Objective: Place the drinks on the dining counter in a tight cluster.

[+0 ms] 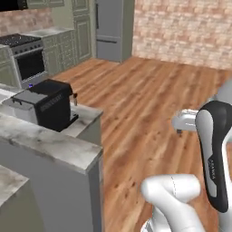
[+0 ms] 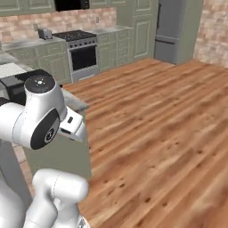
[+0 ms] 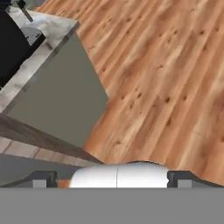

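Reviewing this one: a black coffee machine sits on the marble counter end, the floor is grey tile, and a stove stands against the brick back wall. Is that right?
Not quite. The floor is warm brown wood planks, not grey tile; the left base view shows it plainly. The rest holds: the black coffee machine sits on the marble counter end, and the stove stands against the brick back wall.

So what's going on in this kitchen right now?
The robot arm is handling nothing at the moment. Its hand is open and empty, looking down over the wooden floor beside the end of a marble counter. A black coffee machine sits on that counter. Only the blue top of a bottle can be seen from here, so gathering the drinks does not look started.
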